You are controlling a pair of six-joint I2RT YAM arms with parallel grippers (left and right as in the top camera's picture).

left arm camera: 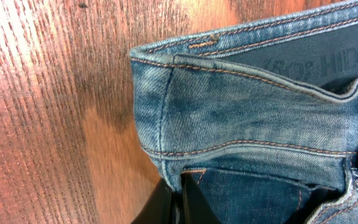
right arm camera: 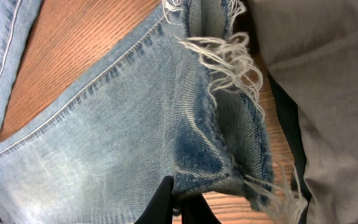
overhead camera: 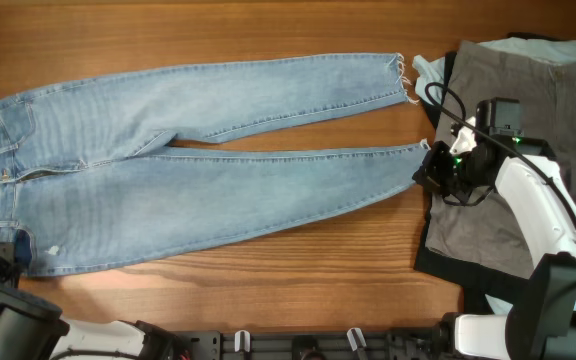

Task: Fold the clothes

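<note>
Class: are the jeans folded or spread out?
Spread out: in the overhead view the jeans lie full length, both legs side by side, unfolded.

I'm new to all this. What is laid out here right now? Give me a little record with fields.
Table: wooden
Main item: light-blue jeans, spread flat, waist at left, frayed hems at right
Left gripper: shut on the waistband corner
Right gripper: shut on the frayed hem of the leg nearer the robot
Pile at right: grey shorts lying on a black garment
Fold: not yet begun
</note>
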